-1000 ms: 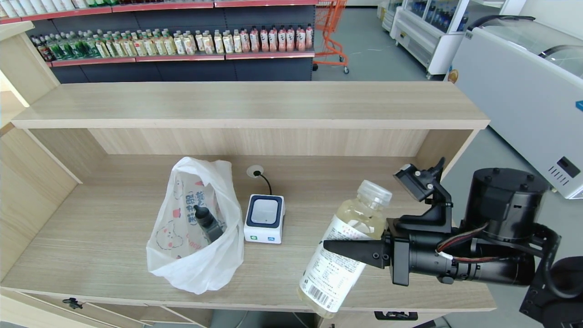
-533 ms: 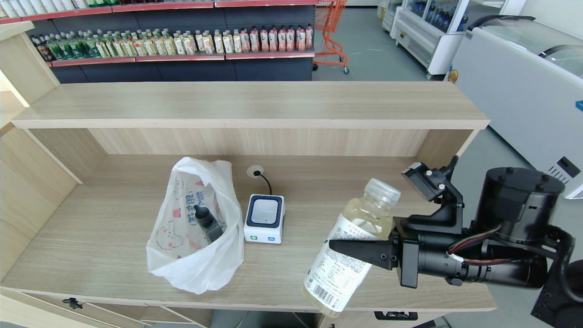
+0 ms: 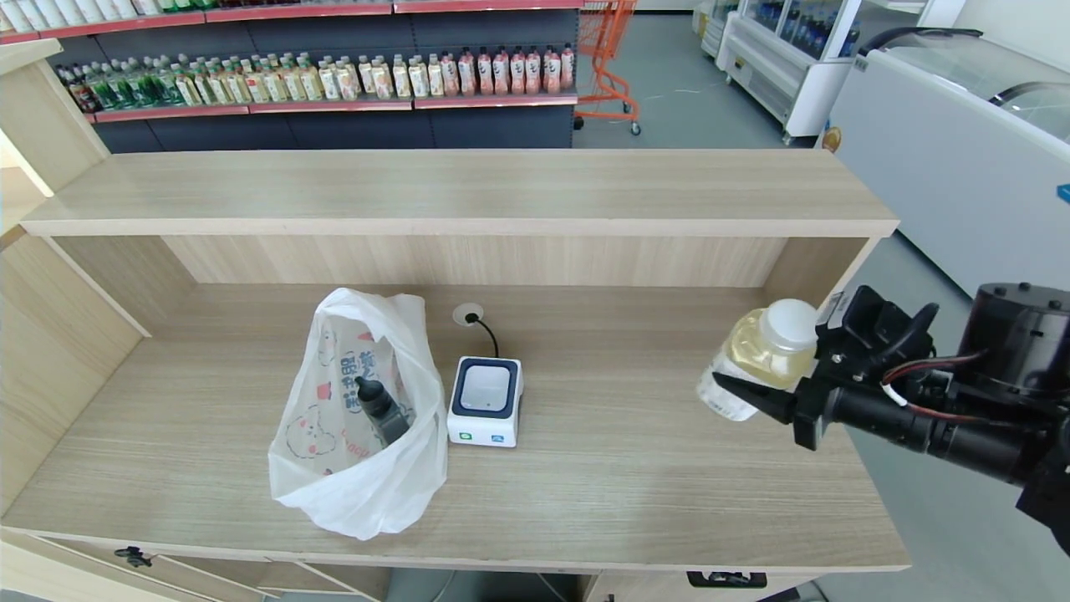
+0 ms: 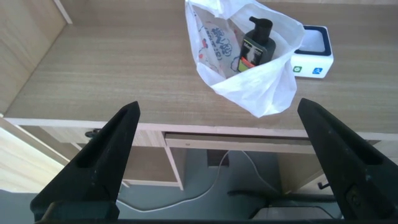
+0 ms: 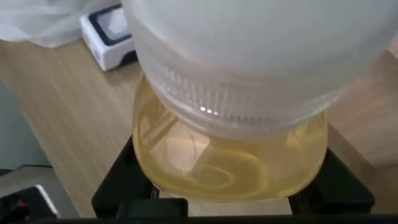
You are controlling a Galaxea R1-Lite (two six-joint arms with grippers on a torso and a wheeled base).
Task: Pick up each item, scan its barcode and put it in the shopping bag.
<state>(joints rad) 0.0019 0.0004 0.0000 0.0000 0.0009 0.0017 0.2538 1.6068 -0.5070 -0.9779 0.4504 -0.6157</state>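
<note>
Bottle [image 3: 756,361] clamped in right gripper [image 3: 737,385], pulled rightward and tipped cap-up within the last second, now over right end of tabletop [image 3: 585,468], well apart from scanner [image 3: 486,400]; scan judged still to come. Left gripper [image 4: 217,118] spread apart.

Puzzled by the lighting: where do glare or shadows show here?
Right wrist view: a small glint on the bottle; left wrist view: fingers of the left end effector dark as silhouettes; head view: faint shadow under the shopping bag.

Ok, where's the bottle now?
In the head view the bottle is held by the right gripper over the right end of the counter, well right of the scanner.
</note>
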